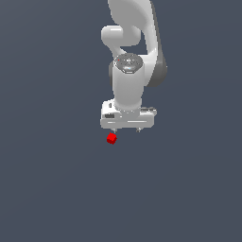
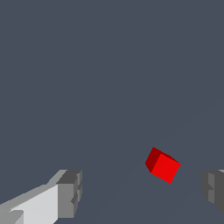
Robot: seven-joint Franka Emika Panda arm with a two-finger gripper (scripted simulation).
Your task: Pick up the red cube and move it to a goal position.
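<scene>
The red cube (image 1: 111, 138) lies on the dark grey floor, just below the white gripper body in the exterior view and toward that view's left. In the wrist view the red cube (image 2: 162, 165) shows turned at an angle, between the two grey fingertips (image 2: 70, 194) but nearer the far one, touching neither. My gripper (image 1: 125, 129) hangs over the cube, open, with nothing held; in the wrist view the gripper (image 2: 142, 190) has its fingers spread wide.
The white arm (image 1: 134, 47) rises behind the gripper in the exterior view. A plain dark grey surface (image 1: 47, 179) fills everything else.
</scene>
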